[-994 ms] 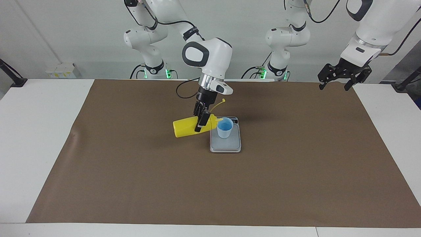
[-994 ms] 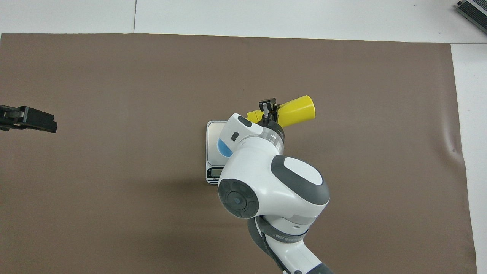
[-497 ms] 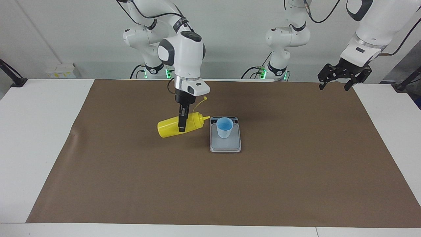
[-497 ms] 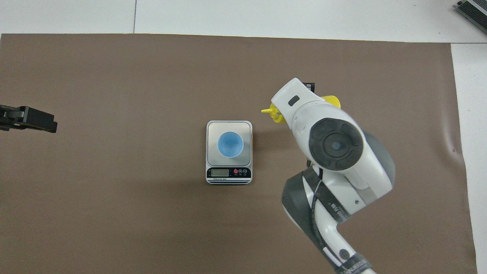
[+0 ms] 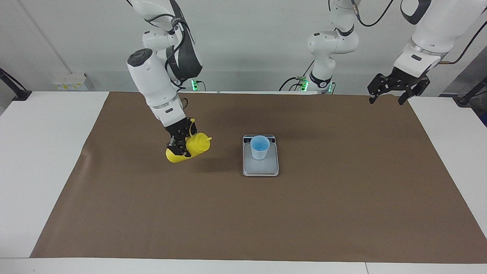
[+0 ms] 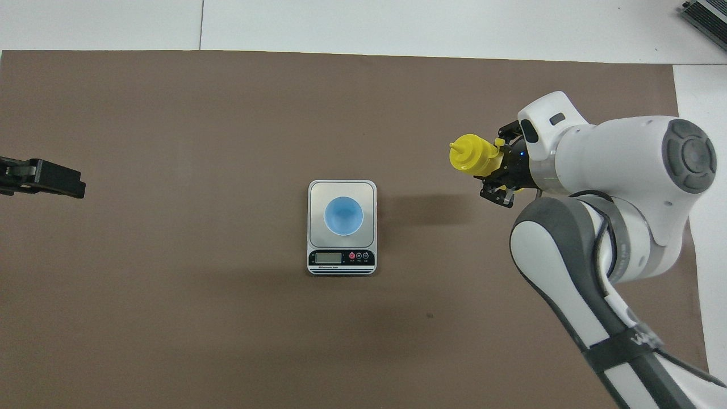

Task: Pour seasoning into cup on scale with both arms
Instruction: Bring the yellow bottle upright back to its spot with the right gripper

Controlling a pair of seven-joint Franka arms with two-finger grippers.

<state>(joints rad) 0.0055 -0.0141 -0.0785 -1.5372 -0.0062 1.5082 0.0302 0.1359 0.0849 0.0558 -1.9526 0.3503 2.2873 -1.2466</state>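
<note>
**Bottle pulling away from the cup after the pour**

Facing view: the right claw (image 5: 179, 141), clamped on the yellow bottle (image 5: 188, 149), is carrying it off toward the right arm's end of the bench; a second ago its nozzle was at the rim of the cup (image 5: 260, 147). The bottle is tilting back up over the brown mat (image 5: 342, 213), well apart from the scale (image 5: 261, 167). The cup is standing upright on the scale. The left claw (image 5: 392, 99) is waiting, jaws apart, over the mat's corner at its own end.

Overhead view: the bottle (image 6: 474, 156) is now clear of the scale (image 6: 342, 266) and cup (image 6: 343, 216), which were partly covered before. Pouring looks finished; setting the bottle down likely remains.
</note>
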